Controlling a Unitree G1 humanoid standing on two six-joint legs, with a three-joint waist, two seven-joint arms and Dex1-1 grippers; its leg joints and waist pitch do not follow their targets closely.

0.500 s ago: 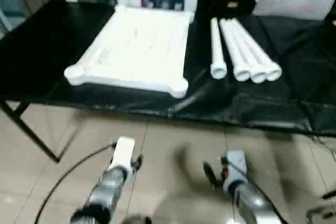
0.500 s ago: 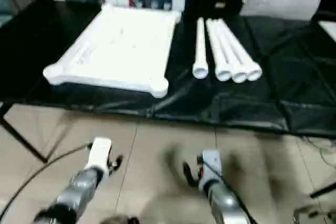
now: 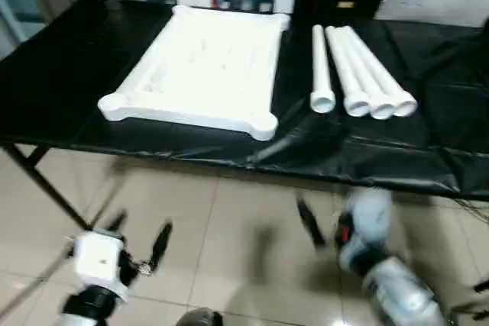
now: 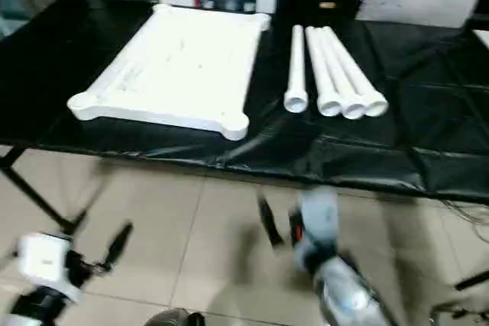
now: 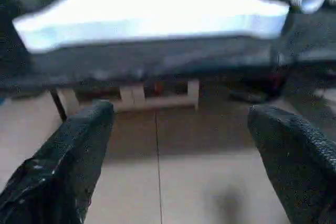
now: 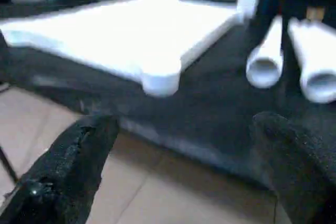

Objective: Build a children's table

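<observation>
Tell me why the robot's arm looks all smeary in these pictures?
In the left eye view the right hand and its silver forearm are streaked with motion blur, while the white table top and legs on the black workbench look only slightly soft. In the right wrist view, the fingers close to the camera are out of focus.

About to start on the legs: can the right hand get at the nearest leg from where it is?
Probably yes. The right hand is open and empty below the bench edge, and nothing stands before the leg, lying apart from the other three.

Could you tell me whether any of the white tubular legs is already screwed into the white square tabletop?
No, all four white tubular legs lie side by side on the black workbench, apart from the white square tabletop.
</observation>
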